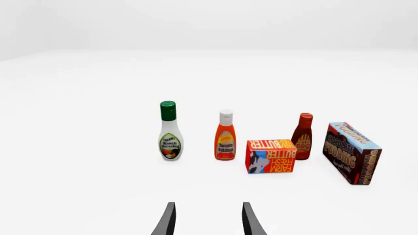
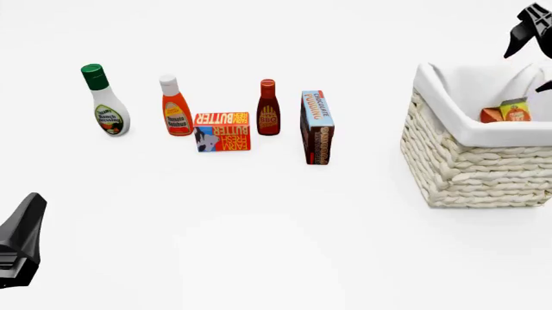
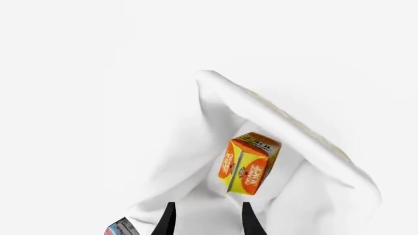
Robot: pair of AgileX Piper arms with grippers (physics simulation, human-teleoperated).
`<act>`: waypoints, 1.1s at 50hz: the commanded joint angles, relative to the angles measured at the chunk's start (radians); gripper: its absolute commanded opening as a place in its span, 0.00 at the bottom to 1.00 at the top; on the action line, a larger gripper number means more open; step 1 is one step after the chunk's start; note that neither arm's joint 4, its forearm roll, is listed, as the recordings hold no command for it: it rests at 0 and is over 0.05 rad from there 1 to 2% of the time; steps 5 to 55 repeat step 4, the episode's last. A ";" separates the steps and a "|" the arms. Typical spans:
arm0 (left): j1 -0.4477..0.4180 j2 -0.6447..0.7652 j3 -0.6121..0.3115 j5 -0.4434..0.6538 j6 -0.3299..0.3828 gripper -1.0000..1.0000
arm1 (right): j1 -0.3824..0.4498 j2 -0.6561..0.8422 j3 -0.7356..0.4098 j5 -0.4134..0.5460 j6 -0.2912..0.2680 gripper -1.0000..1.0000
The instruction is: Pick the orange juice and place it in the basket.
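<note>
White tabletop (image 2: 258,245), plain, no texture. Basket (image 2: 470,171) at the right edge, cut off by the frame: square, cream woven wicker, smooth white cloth liner folded over the rim. Orange juice (image 2: 506,112) lies inside the basket, only its gabled top showing over the liner in the front view; the right wrist view shows the carton (image 3: 248,164) orange-yellow, tilted, print too small to read.

Row on the left half, well apart from the basket: chocolate pudding box (image 2: 317,127), brown, upright on its narrow side, "CHOCOLATE PUDDING" legible; butter box (image 2: 222,132), red-orange, upright on its long edge, "FARM FRESH BUTTER" with a cow picture; ranch dressing bottle (image 2: 105,102), white body, green cap, "Ranch Dressing"; ketchup bottle (image 2: 175,106), orange, white cap, "Tomato Ketchup"; BBQ sauce bottle (image 2: 268,108), dark red, label hard to read.

Left end effector (image 1: 207,223) fingers apart, nothing between them, only tips seen. Right end effector (image 3: 206,220) above the basket, fingers apart, clear of the carton; mostly cropped in the front view.
</note>
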 commanded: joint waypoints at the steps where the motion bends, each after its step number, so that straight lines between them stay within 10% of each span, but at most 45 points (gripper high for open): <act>1: 0.000 0.000 0.000 0.000 0.000 1.00 | 0.014 -0.037 -0.036 0.034 -0.004 1.00; 55: 0.000 0.000 0.000 0.000 0.000 1.00 | 0.024 -0.046 -0.065 0.047 -0.011 1.00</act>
